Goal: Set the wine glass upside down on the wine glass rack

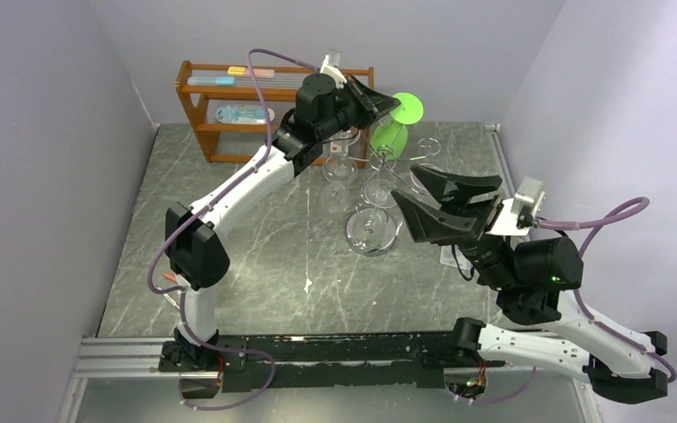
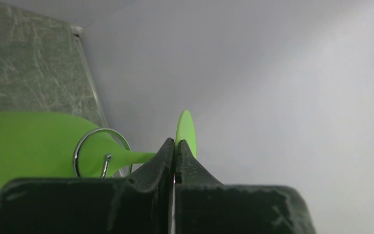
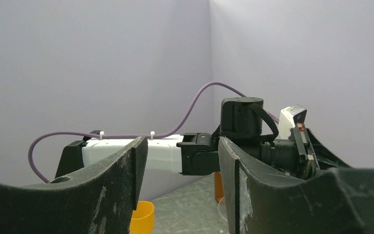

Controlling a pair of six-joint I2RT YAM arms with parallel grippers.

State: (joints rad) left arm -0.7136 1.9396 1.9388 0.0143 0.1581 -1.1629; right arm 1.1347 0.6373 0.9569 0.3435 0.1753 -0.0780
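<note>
Wine glass (image 1: 392, 134), green, held tilted at 12 o'clock of the wine glass rack (image 1: 373, 233); nearest, right gripper (image 1: 404, 181) gapes wide, empty, at 3 o'clock of rack post; clear glasses (image 1: 339, 169) hang on its arms; farthest, left gripper (image 1: 392, 104) pinched tight on the green foot's rim.

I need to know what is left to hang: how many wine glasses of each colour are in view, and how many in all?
green wine glass: 1, its stem through a curl of the rack
clear wine glasses: 4 that can be made out, at the rack
total: 5
</note>
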